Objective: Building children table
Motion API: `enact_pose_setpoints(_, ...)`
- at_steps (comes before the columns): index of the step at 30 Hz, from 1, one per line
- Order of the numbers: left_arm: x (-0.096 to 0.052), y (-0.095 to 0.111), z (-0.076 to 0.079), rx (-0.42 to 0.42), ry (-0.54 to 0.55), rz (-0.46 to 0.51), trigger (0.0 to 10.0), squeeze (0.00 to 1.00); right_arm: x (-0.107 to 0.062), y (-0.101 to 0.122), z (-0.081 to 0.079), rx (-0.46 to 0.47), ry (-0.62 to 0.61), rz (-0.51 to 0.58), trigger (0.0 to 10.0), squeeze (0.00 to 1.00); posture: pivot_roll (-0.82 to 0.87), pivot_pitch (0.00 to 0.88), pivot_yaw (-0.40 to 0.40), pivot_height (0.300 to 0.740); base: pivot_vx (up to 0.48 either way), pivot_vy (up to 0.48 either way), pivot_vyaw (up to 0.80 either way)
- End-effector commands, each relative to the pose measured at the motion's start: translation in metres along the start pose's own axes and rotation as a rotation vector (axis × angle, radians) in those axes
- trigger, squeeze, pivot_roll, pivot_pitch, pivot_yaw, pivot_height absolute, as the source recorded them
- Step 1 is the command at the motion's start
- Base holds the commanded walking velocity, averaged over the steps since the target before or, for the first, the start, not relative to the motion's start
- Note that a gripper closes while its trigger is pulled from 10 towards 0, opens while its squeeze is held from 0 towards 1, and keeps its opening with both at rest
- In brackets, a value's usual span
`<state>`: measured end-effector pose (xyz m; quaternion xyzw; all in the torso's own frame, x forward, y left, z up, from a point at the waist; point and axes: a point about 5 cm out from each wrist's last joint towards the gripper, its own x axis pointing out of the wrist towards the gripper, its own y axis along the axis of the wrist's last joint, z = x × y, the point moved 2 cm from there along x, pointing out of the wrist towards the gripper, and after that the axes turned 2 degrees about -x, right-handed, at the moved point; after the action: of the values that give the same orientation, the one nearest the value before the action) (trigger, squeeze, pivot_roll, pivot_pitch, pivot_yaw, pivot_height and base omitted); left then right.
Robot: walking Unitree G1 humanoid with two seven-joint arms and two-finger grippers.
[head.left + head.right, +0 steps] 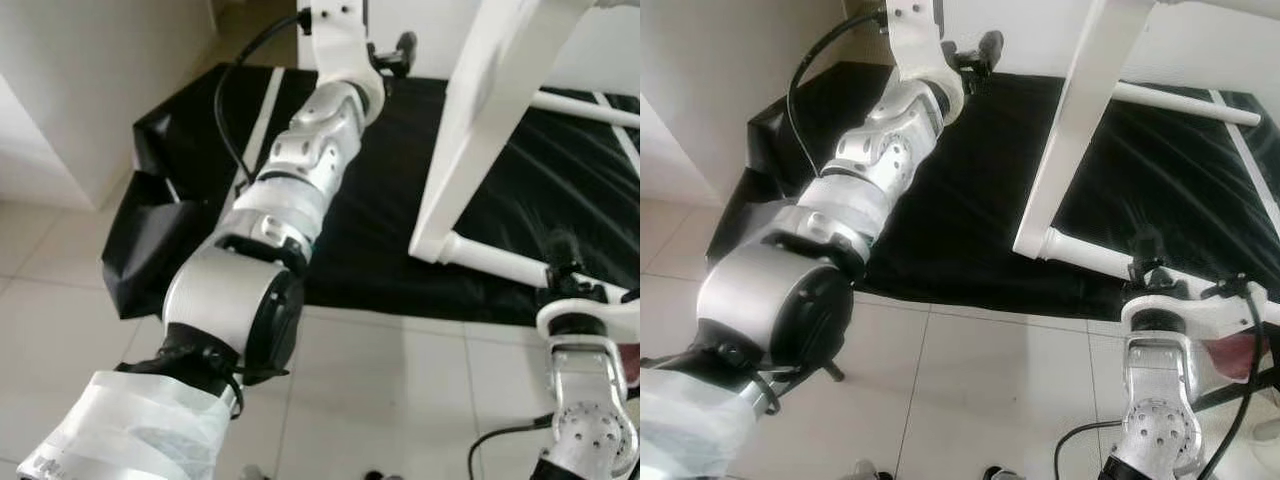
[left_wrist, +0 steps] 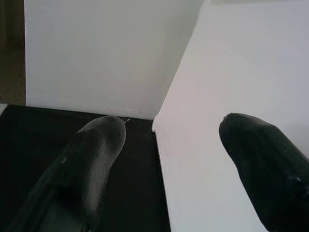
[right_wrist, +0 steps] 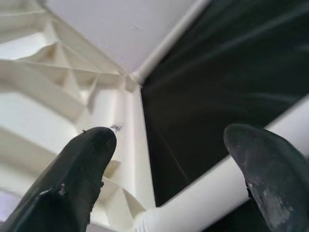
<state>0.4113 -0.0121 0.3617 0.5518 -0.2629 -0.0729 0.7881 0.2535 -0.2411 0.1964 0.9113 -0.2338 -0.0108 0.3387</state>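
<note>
A white table part stands tilted on a black mat (image 1: 370, 200): a flat white leg (image 1: 480, 130) slopes up from a white round bar (image 1: 500, 262) at its foot. My left arm reaches far forward and its gripper (image 2: 174, 130) is open, with the edge of a white panel (image 2: 227, 96) between the two fingers. Low on the right, my right gripper (image 3: 169, 140) is open, with the ribbed white underside (image 3: 53, 72) and the round bar (image 3: 207, 188) between its fingertips. One black finger (image 1: 560, 255) rises beside the bar.
A second white bar (image 1: 585, 108) lies across the mat at the back right. The mat's crumpled black corner (image 1: 150, 250) hangs over pale floor tiles (image 1: 400, 380). A white wall (image 1: 80, 90) stands on the left, and a black cable (image 1: 228, 110) runs along my left arm.
</note>
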Motion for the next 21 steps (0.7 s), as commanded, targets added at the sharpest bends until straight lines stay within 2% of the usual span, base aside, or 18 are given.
enact_pose_setpoints(1, -0.003, -0.007, 0.011, 0.025, -0.199, -0.034, 10.0, 0.0, -0.04, -0.047, 0.028, 0.036, -0.164, -0.167, 10.0, 0.0, -0.01, 0.094, 0.03, 0.74, 0.0, 0.0, 0.0)
enact_pose_setpoints(4, -0.015, -0.031, -0.003, 0.06, -0.215, -0.096, 10.0, 0.0, -0.024, -0.035, 0.024, -0.167, -0.119, -0.108, 10.0, 0.0, -0.01, 0.076, 0.021, 0.74, 0.0, 0.0, 0.0)
enact_pose_setpoints(7, -0.027, -0.047, -0.016, 0.079, -0.214, -0.133, 10.0, 0.0, -0.017, -0.034, 0.023, -0.347, -0.087, -0.096, 10.0, 0.0, -0.01, 0.07, 0.022, 0.74, 0.0, 0.0, 0.0)
enact_pose_setpoints(8, -0.027, -0.047, -0.016, 0.079, -0.214, -0.133, 10.0, 0.0, -0.017, -0.034, 0.023, -0.347, -0.087, -0.096, 10.0, 0.0, -0.01, 0.07, 0.022, 0.74, 0.0, 0.0, 0.0)
enact_pose_setpoints(10, -0.036, -0.057, -0.026, 0.063, -0.193, -0.155, 10.0, 0.0, -0.015, -0.036, 0.022, -0.425, -0.068, -0.099, 10.0, 0.0, -0.01, 0.066, 0.021, 0.74, 0.0, 0.0, 0.0)
enact_pose_setpoints(13, -0.038, -0.059, -0.027, 0.057, -0.189, -0.161, 10.0, 0.0, -0.015, -0.036, 0.022, -0.434, -0.068, -0.098, 10.0, 0.0, -0.01, 0.066, 0.021, 0.74, 0.0, 0.0, 0.0)
enact_pose_setpoints(14, -0.048, -0.067, -0.035, 0.072, -0.18, -0.173, 10.0, 0.0, -0.014, -0.04, 0.022, -0.478, -0.052, -0.108, 10.0, 0.0, -0.01, 0.06, 0.014, 0.74, 0.0, 0.0, 0.0)
enact_pose_setpoints(16, -0.068, -0.085, -0.048, 0.156, -0.161, -0.199, 10.0, 0.0, -0.014, -0.046, 0.025, -0.522, -0.03, -0.127, 10.0, 0.0, 0.0, 0.053, 0.003, 0.74, 0.0, 0.0, 0.0)
enact_pose_setpoints(17, -0.068, -0.085, -0.048, 0.156, -0.161, -0.199, 10.0, 0.0, -0.014, -0.046, 0.025, -0.522, -0.03, -0.127, 10.0, 0.0, 0.0, 0.053, 0.003, 0.74, 0.0, 0.0, 0.0)
enact_pose_setpoints(18, -0.08, -0.096, -0.055, 0.19, -0.153, -0.221, 10.0, 0.0, -0.013, -0.047, 0.028, -0.535, -0.019, -0.131, 10.0, 0.0, 0.01, 0.049, -0.004, 0.74, 0.0, 0.0, 0.0)
enact_pose_setpoints(21, -0.09, -0.1, -0.058, 0.196, -0.157, -0.225, 10.0, 0.0, -0.011, -0.046, 0.025, -0.58, 0.016, -0.111, 10.0, 0.0, 0.01, 0.041, -0.008, 0.74, 0.0, 0.0, 0.0)
